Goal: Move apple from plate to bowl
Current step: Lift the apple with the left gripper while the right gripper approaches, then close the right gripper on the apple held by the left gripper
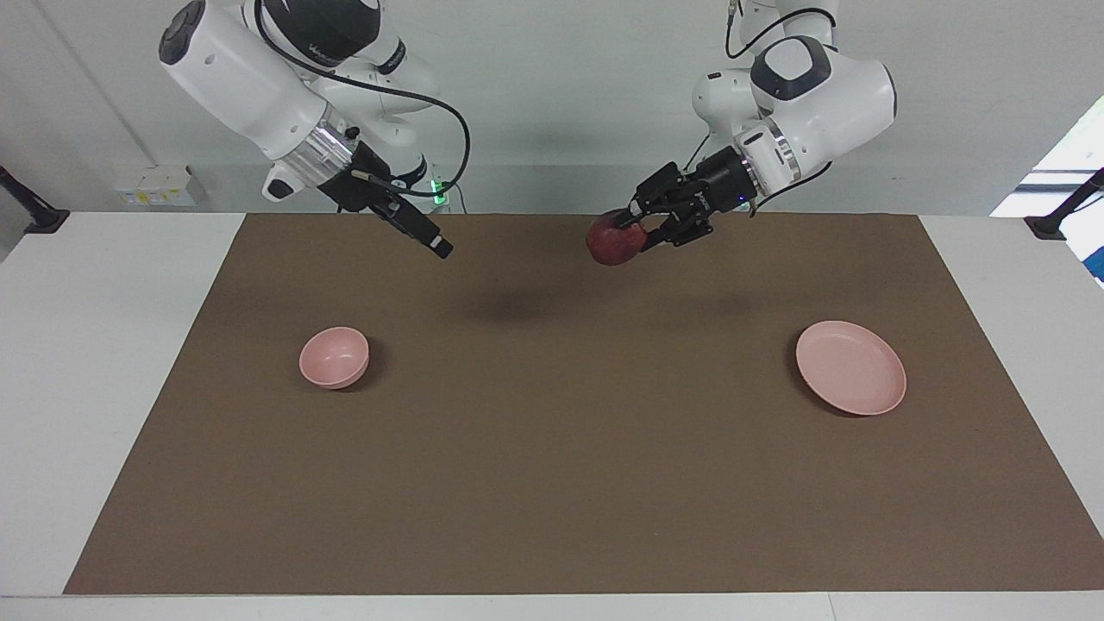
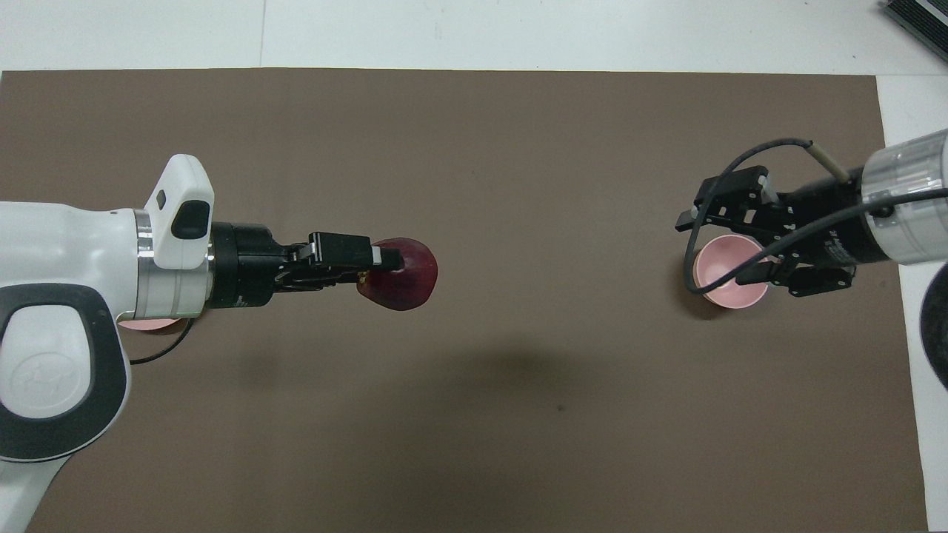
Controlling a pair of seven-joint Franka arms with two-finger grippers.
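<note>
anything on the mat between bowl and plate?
Nothing. In the facing view, bare mat runs from bowl to plate. The apple, in the left gripper, hangs above the mat.
</note>
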